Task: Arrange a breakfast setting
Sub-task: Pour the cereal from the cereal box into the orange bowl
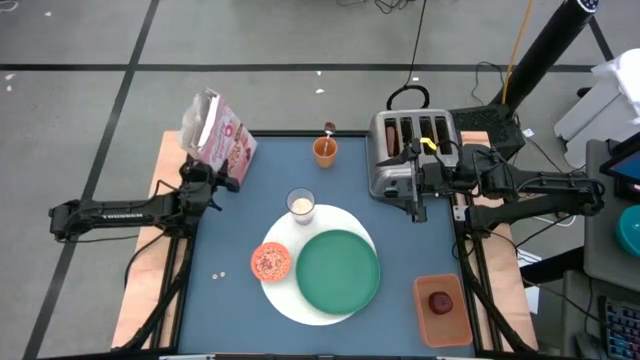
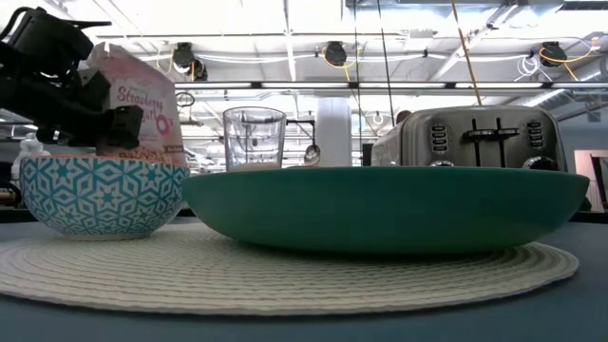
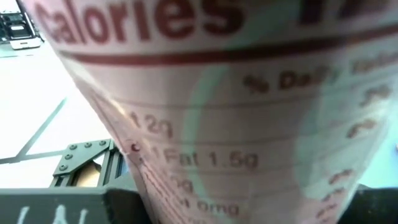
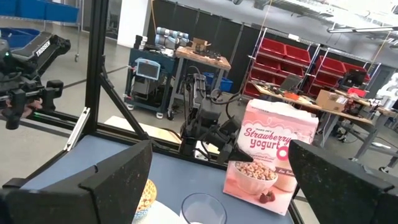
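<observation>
The pink cereal box (image 1: 215, 135) stands upright at the table's far left corner, and my left gripper (image 1: 222, 180) is shut on it. The box fills the left wrist view (image 3: 236, 112) and shows in the right wrist view (image 4: 268, 155). The round white mat (image 1: 300, 300) carries the green plate (image 1: 338, 270) and a blue-patterned bowl (image 2: 100, 195) with cereal in it (image 1: 270, 262). The glass of milk (image 1: 301, 205) stands at the mat's far edge. My right gripper (image 1: 418, 208) hangs open and empty beside the toaster (image 1: 410, 150). The dark red fruit (image 1: 440, 302) lies in the orange tray (image 1: 440, 325). The bagel is in the toaster's left slot. My left gripper has the cereal box between its two fingers (image 3: 62, 205), with the nutrition panel (image 3: 205, 155) facing its wrist camera. It comes in level from the table's left and near side, low on the box (image 4: 233, 146). The box stands upright; whether its bottom rests on the table I cannot tell.
An orange cup (image 1: 325, 151) with a spoon handle (image 1: 329, 128) stands at the far middle. Two loose cereal pieces (image 1: 220, 273) lie left of the mat. The silver toaster stands at the far right, the tray at the near right corner.
</observation>
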Controlling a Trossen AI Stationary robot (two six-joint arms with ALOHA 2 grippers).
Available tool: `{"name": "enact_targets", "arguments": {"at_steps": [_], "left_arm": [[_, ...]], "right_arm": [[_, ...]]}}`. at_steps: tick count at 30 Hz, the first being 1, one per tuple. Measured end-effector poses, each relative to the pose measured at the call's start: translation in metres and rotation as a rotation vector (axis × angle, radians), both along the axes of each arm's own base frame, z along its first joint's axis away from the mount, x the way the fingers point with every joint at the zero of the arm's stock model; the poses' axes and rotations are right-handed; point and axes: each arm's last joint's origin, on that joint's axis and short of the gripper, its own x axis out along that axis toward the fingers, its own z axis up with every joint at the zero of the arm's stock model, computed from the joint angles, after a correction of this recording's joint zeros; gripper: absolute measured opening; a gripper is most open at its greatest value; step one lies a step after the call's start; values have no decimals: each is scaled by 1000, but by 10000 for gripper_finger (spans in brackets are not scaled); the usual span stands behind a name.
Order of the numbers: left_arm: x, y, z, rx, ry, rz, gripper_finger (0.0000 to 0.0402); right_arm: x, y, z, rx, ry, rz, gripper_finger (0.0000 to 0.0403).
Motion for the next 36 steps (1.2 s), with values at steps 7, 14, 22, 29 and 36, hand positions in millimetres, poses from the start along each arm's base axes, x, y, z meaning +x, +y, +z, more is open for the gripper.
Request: {"name": "enact_targets", "arguments": {"at_steps": [7, 14, 22, 29, 36], "left_arm": [[0, 0, 0, -4, -10, 3, 191], [0, 0, -1, -5, -11, 3, 191], [0, 0, -1, -10, -11, -2, 218], [0, 0, -1, -10, -10, -3, 262], [0, 0, -1, -10, -10, -2, 298]], "right_arm": [[0, 0, 0, 0, 0, 0, 369], [0, 0, 0, 0, 0, 0, 369], [0, 0, 0, 0, 0, 0, 369], [0, 0, 0, 0, 0, 0, 368], [0, 0, 0, 0, 0, 0, 368]]}}
